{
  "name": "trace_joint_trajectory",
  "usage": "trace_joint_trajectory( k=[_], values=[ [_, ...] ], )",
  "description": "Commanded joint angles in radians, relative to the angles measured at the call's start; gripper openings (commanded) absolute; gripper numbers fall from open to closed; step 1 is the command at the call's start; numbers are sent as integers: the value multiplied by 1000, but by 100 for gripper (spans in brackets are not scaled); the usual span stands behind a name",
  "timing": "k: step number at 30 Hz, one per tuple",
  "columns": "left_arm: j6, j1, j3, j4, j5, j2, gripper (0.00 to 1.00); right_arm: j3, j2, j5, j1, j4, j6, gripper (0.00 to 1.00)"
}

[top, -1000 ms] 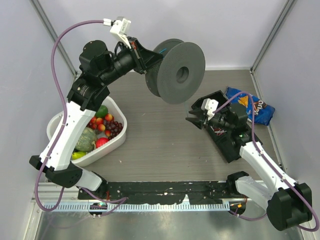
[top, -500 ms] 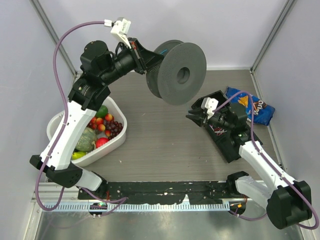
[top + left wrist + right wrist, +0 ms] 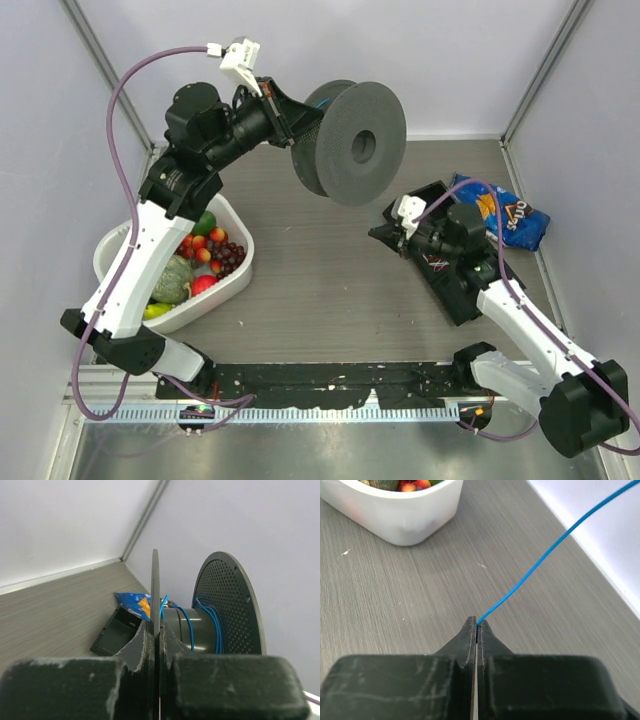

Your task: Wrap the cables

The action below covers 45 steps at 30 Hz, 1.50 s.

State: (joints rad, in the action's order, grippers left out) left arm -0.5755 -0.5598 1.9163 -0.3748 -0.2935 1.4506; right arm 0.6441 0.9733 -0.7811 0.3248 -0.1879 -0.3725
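Since the earlier frames the right gripper (image 3: 477, 624) has closed its jaws fully and crept slightly toward the spool (image 3: 350, 140), which has itself turned a little. The right gripper now pinches the thin blue cable (image 3: 540, 562) at its fingertips, just below and to the right of the spool. From there the strand rises taut toward the spool, so the pinch appears intended to keep tension while winding. The left gripper (image 3: 156, 630) is clamped on the edge of the spool's far flange and holds the spool raised above the table (image 3: 320, 290), probably so that it can be rotated freely. A few blue turns already lie on the hub between the flanges. In the top view the strand between the spool and the right gripper is too thin to trace. The near flange hides part of the hub, and any loose cable end behind the right fingers cannot be seen.
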Motion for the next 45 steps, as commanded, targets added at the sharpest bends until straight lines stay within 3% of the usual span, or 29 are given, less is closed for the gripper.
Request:
trace_joint_trajectory(
  k=[1,4,9,17,27,36,45],
  values=[
    [5,8,10,11,174,-4,0,185,17,271,164,302,-142,1],
    [16,8,-5,-28,258,14,0,305,65,379,229,511,-223,1],
    [16,5,-2,-125,376,68,0,426,76,439,307,637,-316,0],
    [72,-26,-131,-105,369,62,0,667,197,482,361,812,-434,1],
    [167,-77,-244,-59,372,10,0,893,355,488,375,831,-359,1],
    [399,-98,-420,112,372,-88,0,1081,485,497,359,919,-244,1],
    [680,-130,-586,270,317,-177,0,1282,599,367,287,1080,-145,1]
  ],
)
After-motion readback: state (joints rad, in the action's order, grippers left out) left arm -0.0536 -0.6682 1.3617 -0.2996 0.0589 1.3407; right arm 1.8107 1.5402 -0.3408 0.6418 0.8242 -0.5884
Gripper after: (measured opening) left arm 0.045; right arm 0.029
